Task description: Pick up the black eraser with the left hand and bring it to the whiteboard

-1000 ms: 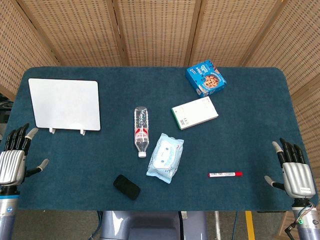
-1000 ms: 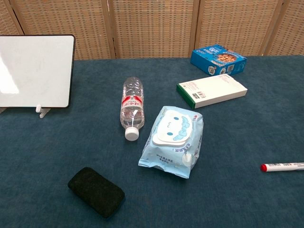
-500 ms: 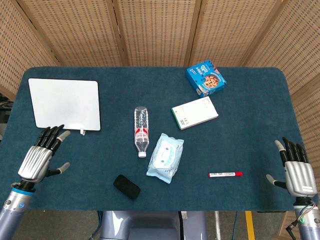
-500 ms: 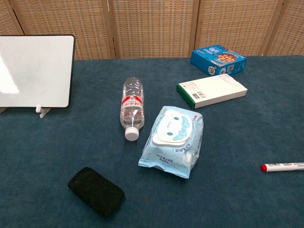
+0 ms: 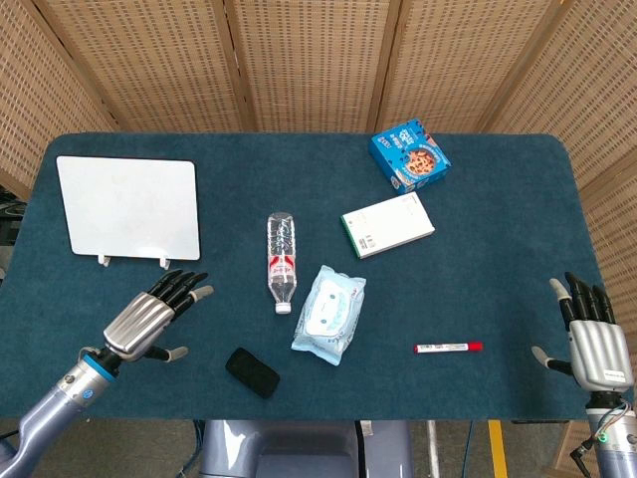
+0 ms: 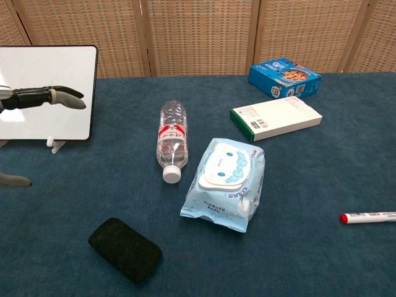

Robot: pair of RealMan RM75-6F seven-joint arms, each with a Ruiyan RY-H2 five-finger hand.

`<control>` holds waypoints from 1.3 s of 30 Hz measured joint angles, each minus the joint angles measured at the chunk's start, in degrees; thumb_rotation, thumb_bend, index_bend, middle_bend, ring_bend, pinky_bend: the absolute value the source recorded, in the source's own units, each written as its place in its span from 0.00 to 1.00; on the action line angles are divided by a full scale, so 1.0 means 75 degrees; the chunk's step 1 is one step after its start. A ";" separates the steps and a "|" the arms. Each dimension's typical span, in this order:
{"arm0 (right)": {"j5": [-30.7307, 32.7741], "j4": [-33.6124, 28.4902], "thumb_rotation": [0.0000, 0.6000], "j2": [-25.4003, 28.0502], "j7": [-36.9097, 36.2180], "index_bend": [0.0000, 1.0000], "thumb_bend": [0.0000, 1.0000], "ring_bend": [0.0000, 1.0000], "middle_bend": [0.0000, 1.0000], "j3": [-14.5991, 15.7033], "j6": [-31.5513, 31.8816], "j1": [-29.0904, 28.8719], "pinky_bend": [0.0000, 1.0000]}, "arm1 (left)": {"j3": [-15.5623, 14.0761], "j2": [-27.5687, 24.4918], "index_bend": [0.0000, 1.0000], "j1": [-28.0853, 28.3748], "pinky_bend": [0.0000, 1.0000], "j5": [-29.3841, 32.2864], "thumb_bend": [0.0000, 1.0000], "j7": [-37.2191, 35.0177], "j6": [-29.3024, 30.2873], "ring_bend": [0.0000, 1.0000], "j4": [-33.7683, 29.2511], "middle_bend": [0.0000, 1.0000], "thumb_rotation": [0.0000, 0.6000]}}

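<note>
A: Left robot hand (image 5: 151,321) spread wide, empty, hovering left of the black eraser (image 5: 252,372) near the bench's (image 5: 498,229) front edge.

B: Risk: fingers nudging the eraser off that edge. Right robot hand (image 5: 593,344) open, idle. Whiteboard (image 5: 127,207) far-left.

The whiteboard (image 5: 128,208) stands at the far left of the table (image 5: 498,299). The bottle (image 5: 282,262) lies at centre, cap toward the near edge. The wipes (image 5: 329,314) lie just right of the bottle. The eraser (image 5: 252,371) lies near the front edge, left of the wipes. The left hand (image 5: 149,321) hovers between whiteboard and eraser. The notebook (image 5: 387,225) lies right of the bottle, the box (image 5: 410,155) beyond it. The marker (image 5: 448,347) lies right of the wipes. The right hand (image 5: 595,347) is at the near right corner.
</note>
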State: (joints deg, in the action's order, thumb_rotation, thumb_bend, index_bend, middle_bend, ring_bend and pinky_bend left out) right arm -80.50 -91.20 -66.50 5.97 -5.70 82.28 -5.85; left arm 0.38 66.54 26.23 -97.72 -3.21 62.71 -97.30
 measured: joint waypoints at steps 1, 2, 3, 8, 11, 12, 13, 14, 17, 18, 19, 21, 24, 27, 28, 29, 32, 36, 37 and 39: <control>0.0011 0.0003 1.00 0.0002 -0.0012 0.03 0.16 0.00 0.00 -0.0005 -0.0006 -0.0001 0.00 | -0.0016 0.0035 0.08 0.0029 0.00 -0.0007 0.19 0.0055 -0.0033 0.00 -0.0034 0.00 1.00; 0.0018 0.0005 1.00 0.0004 -0.0022 0.03 0.16 0.00 0.00 -0.0009 -0.0013 -0.0002 0.00 | -0.0030 0.0062 0.08 0.0050 0.00 -0.0012 0.19 0.0098 -0.0061 0.00 -0.0066 0.00 1.00; 0.0022 0.0007 1.00 0.0008 -0.0032 0.03 0.16 0.00 0.00 -0.0012 -0.0016 -0.0003 0.00 | -0.0044 0.0084 0.08 0.0069 0.00 -0.0017 0.19 0.0141 -0.0088 0.00 -0.0099 0.00 1.00; -0.0005 -0.0005 1.00 0.0030 -0.0084 0.03 0.16 0.00 0.00 -0.0019 0.0026 0.0008 0.00 | -0.0129 0.0200 0.08 0.0112 0.00 0.0026 0.20 0.0494 -0.0180 0.00 -0.0271 0.00 1.00; 0.0004 -0.0009 1.00 0.0042 -0.0119 0.03 0.16 0.00 0.00 -0.0032 0.0041 0.0015 0.00 | -0.0209 0.0259 0.10 0.0118 0.00 0.0061 0.20 0.0669 -0.0225 0.00 -0.0346 0.00 1.00; 0.0010 -0.0009 1.00 0.0045 -0.0126 0.03 0.16 0.00 0.00 -0.0037 0.0044 0.0017 0.00 | -0.0235 0.0276 0.12 0.0125 0.00 0.0064 0.20 0.0726 -0.0252 0.00 -0.0358 0.00 1.00; 0.0010 -0.0010 1.00 0.0045 -0.0129 0.03 0.16 0.00 0.00 -0.0039 0.0046 0.0018 0.00 | -0.0270 0.0302 0.14 0.0139 0.00 0.0070 0.20 0.0807 -0.0300 0.00 -0.0374 0.00 1.00; 0.0011 -0.0010 1.00 0.0045 -0.0131 0.03 0.16 0.00 0.00 -0.0041 0.0051 0.0019 0.00 | -0.0295 0.0323 0.16 0.0154 0.00 0.0077 0.21 0.0867 -0.0344 0.00 -0.0387 0.00 1.00; 0.0014 -0.0013 1.00 0.0044 -0.0126 0.03 0.16 0.00 0.00 -0.0044 0.0058 0.0022 0.00 | -0.0355 0.0393 0.22 0.0227 0.00 0.0134 0.21 0.1012 -0.0513 0.00 -0.0447 0.00 1.00; 0.0016 -0.0013 1.00 0.0043 -0.0116 0.03 0.16 0.00 0.00 -0.0047 0.0063 0.0023 0.00 | -0.0366 0.0411 0.23 0.0251 0.00 0.0155 0.21 0.1033 -0.0559 0.00 -0.0464 0.00 1.00; 0.0019 -0.0010 1.00 0.0041 -0.0107 0.03 0.16 0.00 0.00 -0.0051 0.0069 0.0024 0.00 | -0.0381 0.0435 0.24 0.0281 0.00 0.0185 0.21 0.1066 -0.0620 0.00 -0.0484 0.00 1.00; 0.0034 -0.0005 1.00 0.0038 -0.0109 0.03 0.16 0.00 0.00 -0.0063 0.0081 0.0027 0.00 | -0.0399 0.0468 0.24 0.0318 0.00 0.0243 0.21 0.1139 -0.0702 0.00 -0.0507 0.00 1.00; 0.0064 0.0014 1.00 0.0043 -0.0140 0.03 0.16 0.00 0.00 -0.0083 0.0088 0.0033 0.00 | -0.0423 0.0546 0.24 0.0358 0.00 0.0379 0.21 0.1311 -0.0824 0.00 -0.0521 0.00 1.00; 0.0098 0.0023 1.00 0.0051 -0.0167 0.03 0.16 0.00 0.00 -0.0098 0.0077 0.0034 0.00 | -0.0434 0.0625 0.24 0.0380 0.00 0.0525 0.21 0.1501 -0.0901 0.00 -0.0529 0.00 1.00; 0.0116 0.0027 1.00 0.0053 -0.0169 0.03 0.16 0.00 0.00 -0.0104 0.0071 0.0033 0.00 | -0.0439 0.0653 0.24 0.0389 0.00 0.0571 0.21 0.1586 -0.0933 0.00 -0.0532 0.00 1.00; 0.0138 0.0032 1.00 0.0053 -0.0169 0.03 0.16 0.00 0.00 -0.0111 0.0063 0.0033 0.00 | -0.0442 0.0680 0.25 0.0397 0.00 0.0605 0.21 0.1659 -0.0960 0.00 -0.0534 0.00 1.00; 0.0232 0.0041 1.00 0.0044 -0.0106 0.03 0.16 0.00 0.00 -0.0146 0.0064 0.0038 0.00 | -0.0454 0.0802 0.25 0.0439 0.00 0.0755 0.21 0.1876 -0.1087 0.00 -0.0561 0.00 1.00; 0.0396 0.0031 1.00 -0.0005 0.0090 0.03 0.16 0.00 0.00 -0.0229 0.0146 0.0065 0.00 | -0.0465 0.0967 0.27 0.0536 0.00 0.0934 0.21 0.2054 -0.1293 0.00 -0.0582 0.00 1.00; 0.0415 0.0022 1.00 -0.0005 0.0083 0.03 0.16 0.00 0.00 -0.0242 0.0153 0.0070 0.00 | -0.0463 0.1008 0.27 0.0563 0.00 0.1001 0.21 0.2116 -0.1348 0.00 -0.0576 0.00 1.00; 0.0467 0.0013 1.00 -0.0002 0.0069 0.03 0.16 0.00 0.00 -0.0277 0.0170 0.0082 0.00 | -0.0455 0.1068 0.27 0.0599 0.00 0.1113 0.21 0.2227 -0.1424 0.00 -0.0562 0.00 1.00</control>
State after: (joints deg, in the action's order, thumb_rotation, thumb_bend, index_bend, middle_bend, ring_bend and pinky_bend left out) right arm -77.00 -91.10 -66.52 6.48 -7.77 83.56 -5.23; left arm -3.03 74.55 30.73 -89.37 13.50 52.03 -101.52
